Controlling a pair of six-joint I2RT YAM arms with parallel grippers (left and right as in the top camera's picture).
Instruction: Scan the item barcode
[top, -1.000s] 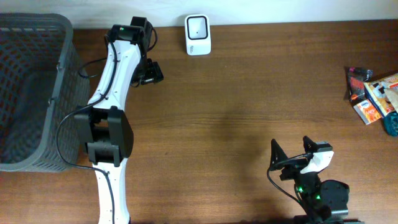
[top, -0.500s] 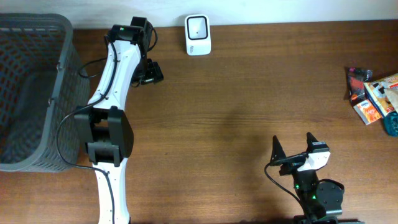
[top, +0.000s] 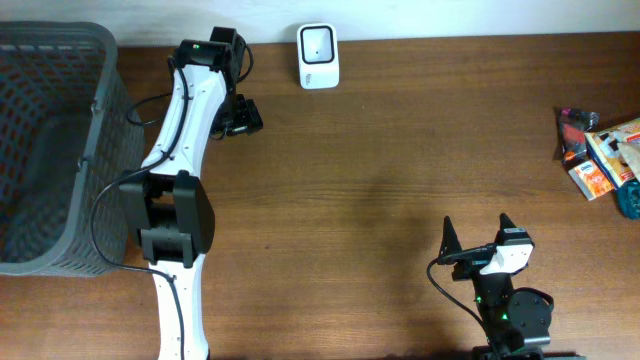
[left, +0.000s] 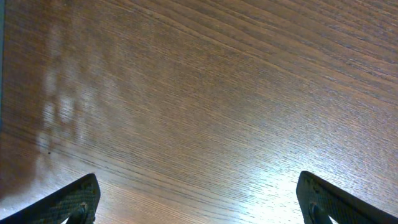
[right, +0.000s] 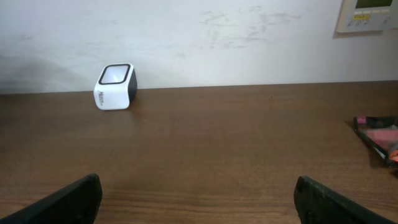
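The white barcode scanner stands at the table's back edge, and in the right wrist view the scanner sits far off to the left against the wall. Several colourful packaged items lie in a pile at the right edge; one dark and pink packet shows at the right. My left gripper hangs open over bare wood left of the scanner, nothing between its fingers. My right gripper is open and empty near the front edge, pointing toward the back wall, fingers wide apart.
A large grey mesh basket fills the left end of the table, close beside the left arm. A wall runs along the table's back edge, with a control panel at the upper right.
My right gripper has shifted slightly to the right near the front edge. The left arm has not moved.
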